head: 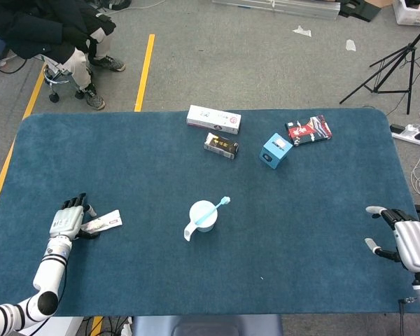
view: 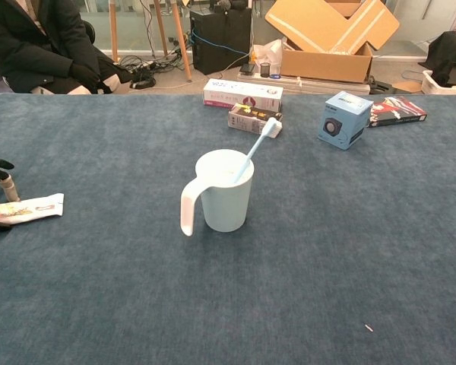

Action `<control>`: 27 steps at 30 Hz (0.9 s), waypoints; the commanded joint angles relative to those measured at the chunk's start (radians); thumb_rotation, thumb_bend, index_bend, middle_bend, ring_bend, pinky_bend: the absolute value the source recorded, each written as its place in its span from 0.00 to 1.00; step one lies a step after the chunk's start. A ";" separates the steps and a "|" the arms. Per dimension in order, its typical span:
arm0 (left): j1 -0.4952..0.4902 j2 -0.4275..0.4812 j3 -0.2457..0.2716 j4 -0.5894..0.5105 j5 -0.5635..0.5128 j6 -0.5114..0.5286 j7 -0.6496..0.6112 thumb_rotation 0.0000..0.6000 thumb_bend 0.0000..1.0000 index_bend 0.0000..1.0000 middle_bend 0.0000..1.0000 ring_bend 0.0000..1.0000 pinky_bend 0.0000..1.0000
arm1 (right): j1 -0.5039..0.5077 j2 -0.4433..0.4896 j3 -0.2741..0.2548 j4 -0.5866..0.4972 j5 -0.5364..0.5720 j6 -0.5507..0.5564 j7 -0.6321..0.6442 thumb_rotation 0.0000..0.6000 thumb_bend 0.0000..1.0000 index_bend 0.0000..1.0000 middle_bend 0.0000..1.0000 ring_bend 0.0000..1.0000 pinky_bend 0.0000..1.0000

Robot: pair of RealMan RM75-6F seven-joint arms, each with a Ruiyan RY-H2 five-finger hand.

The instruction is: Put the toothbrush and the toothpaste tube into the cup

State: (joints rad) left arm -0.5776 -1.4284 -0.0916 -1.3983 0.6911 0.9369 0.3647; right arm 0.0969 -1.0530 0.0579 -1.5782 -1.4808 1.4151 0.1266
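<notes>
- white cup near the middle of the blue table, toothbrush leaning inside, head poking out
- toothpaste tube flat on the table, far left of the cup
- left hand at the tube's end, maybe pinching it, hard to tell
- right hand far right, fingers apart, holding nothing

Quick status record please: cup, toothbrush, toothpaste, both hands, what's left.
cup: upright, mid-table, handle toward the robot's left
toothbrush: standing in cup, head leaning out over rim
toothpaste tube: flat on table, far left
left hand: at tube's end, grip unclear
right hand: open, empty, at right table edge
remaining: tube into cup
</notes>
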 commanded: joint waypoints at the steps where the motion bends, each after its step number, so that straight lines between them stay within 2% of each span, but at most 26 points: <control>1: 0.002 0.001 -0.001 -0.002 0.006 0.004 0.000 1.00 0.15 0.47 0.00 0.00 0.00 | 0.000 0.000 0.000 0.000 0.001 0.000 -0.001 1.00 0.16 0.33 0.41 0.34 0.47; 13: 0.024 0.004 0.002 -0.010 0.063 0.028 -0.013 1.00 0.15 0.51 0.00 0.00 0.00 | -0.001 -0.001 0.000 -0.001 -0.002 0.003 -0.001 1.00 0.16 0.33 0.41 0.34 0.47; 21: 0.040 0.019 -0.004 -0.031 0.095 0.043 -0.033 1.00 0.30 0.52 0.00 0.00 0.00 | -0.001 0.000 0.000 0.000 -0.001 0.002 -0.001 1.00 0.16 0.33 0.42 0.34 0.47; 27: 0.063 0.045 -0.005 -0.070 0.146 0.078 -0.060 1.00 0.35 0.52 0.00 0.00 0.00 | 0.000 -0.001 -0.001 0.000 -0.001 0.000 -0.005 1.00 0.16 0.33 0.42 0.34 0.47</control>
State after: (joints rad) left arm -0.5217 -1.3910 -0.0961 -1.4584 0.8261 1.0055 0.3133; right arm 0.0966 -1.0544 0.0571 -1.5785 -1.4822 1.4153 0.1216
